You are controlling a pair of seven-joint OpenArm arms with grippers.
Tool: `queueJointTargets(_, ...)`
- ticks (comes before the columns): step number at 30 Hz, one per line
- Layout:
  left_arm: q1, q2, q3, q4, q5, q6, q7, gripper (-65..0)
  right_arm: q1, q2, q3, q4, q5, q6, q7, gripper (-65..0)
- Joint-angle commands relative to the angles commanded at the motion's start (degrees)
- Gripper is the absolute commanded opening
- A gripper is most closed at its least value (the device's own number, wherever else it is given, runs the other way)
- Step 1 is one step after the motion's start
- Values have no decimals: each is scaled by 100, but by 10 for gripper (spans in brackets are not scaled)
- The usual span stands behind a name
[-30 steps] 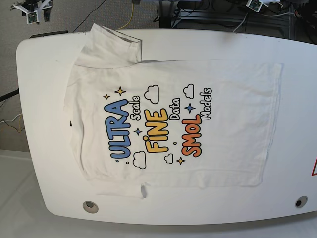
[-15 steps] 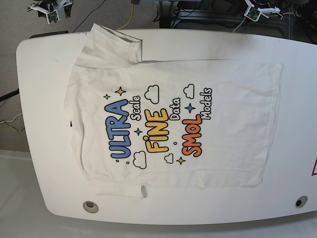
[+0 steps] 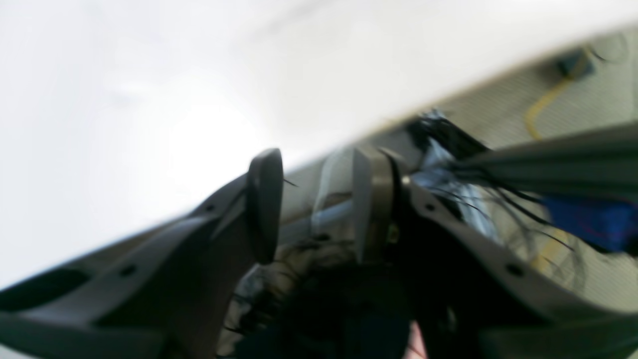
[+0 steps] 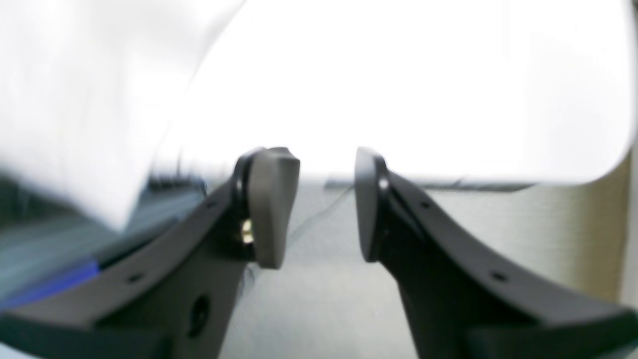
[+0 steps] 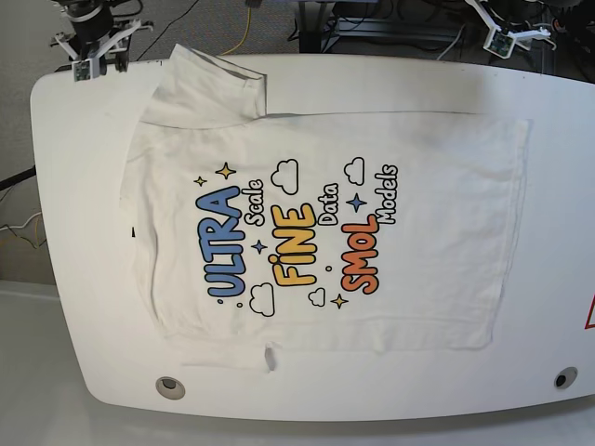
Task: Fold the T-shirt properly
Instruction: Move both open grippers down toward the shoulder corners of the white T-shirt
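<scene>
The white T-shirt (image 5: pixel 325 223) lies flat on the white table (image 5: pixel 558 186), print side up, collar end to the left and hem to the right. One sleeve (image 5: pixel 209 84) reaches the table's far edge. My right gripper (image 5: pixel 93 58) hangs open and empty past the far left corner, beside that sleeve. In the right wrist view it (image 4: pixel 321 204) is open over the floor, with blurred white table ahead. My left gripper (image 5: pixel 507 39) is open and empty above the far right edge. In the left wrist view it (image 3: pixel 316 204) is open by the table edge.
Two round holes (image 5: pixel 169 387) (image 5: pixel 564 378) sit near the table's front edge. A red mark (image 5: pixel 589 316) shows at the right edge. Cables, one of them yellow (image 5: pixel 244 32), lie on the floor behind the table.
Both grippers have come down further into the base view toward the table's far edge. The T-shirt has not moved.
</scene>
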Motion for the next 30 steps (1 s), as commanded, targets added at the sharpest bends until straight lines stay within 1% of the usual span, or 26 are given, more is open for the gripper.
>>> queueJointTargets(6,-335,-6,-87,-4,-134,25,102,-385,190,61,10,190,-28,159,-4,-396)
queueJointTargets(8,-687,-43,-70,-33,-336,23,227,-382,212,175,60,289,-10,334,-26,-334)
queueJointTargets(18,-1035,-100,50,-44,-728,6,338,-375,151,154,227,461,60,492,-215,-308)
queueJointTargets(20,-1238,-123,71,-47,-766,34,407,-365,120,137,260,571,10,482,-218,-291)
queueJointTargets(24,-1316,-150,103,-69,-763,35,416,-364,154,94,334,523,175,514,-220,-290)
queueJointTargets(26,-1338,-159,127,-83,-752,41,426,-364,181,54,384,474,352,547,-217,-290)
queueJointTargets(30,-1340,-162,140,-119,-759,44,421,-368,251,-96,506,315,862,699,-226,-292)
